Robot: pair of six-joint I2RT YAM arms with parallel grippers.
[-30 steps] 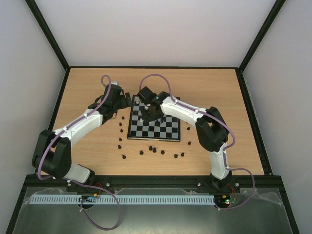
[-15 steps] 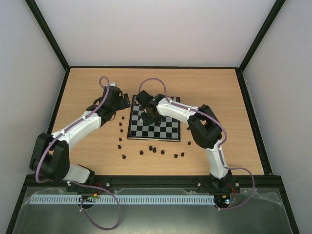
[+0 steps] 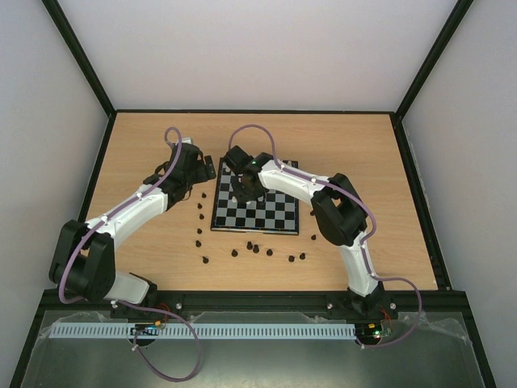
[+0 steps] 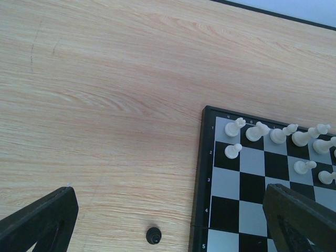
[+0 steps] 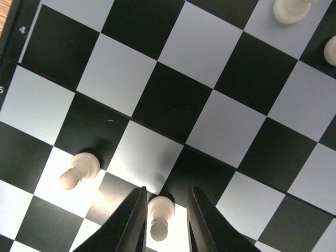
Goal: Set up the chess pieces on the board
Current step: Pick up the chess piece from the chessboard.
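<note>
Right gripper (image 5: 167, 190) lowered over the board (image 3: 271, 217), its jaws narrowed on either side of a standing white pawn (image 5: 160, 212); whether they actually pinch it cannot be told. A second white pawn (image 5: 79, 170) stands two squares away along the same rank. Left gripper (image 4: 169, 202) spread wide, holding nothing, poised over the wooden table (image 3: 145, 145) beside the board's corner, where white pieces (image 4: 273, 135) line the edge rank. Dark pieces (image 3: 252, 245) lie scattered on the table left of and in front of the board.
</note>
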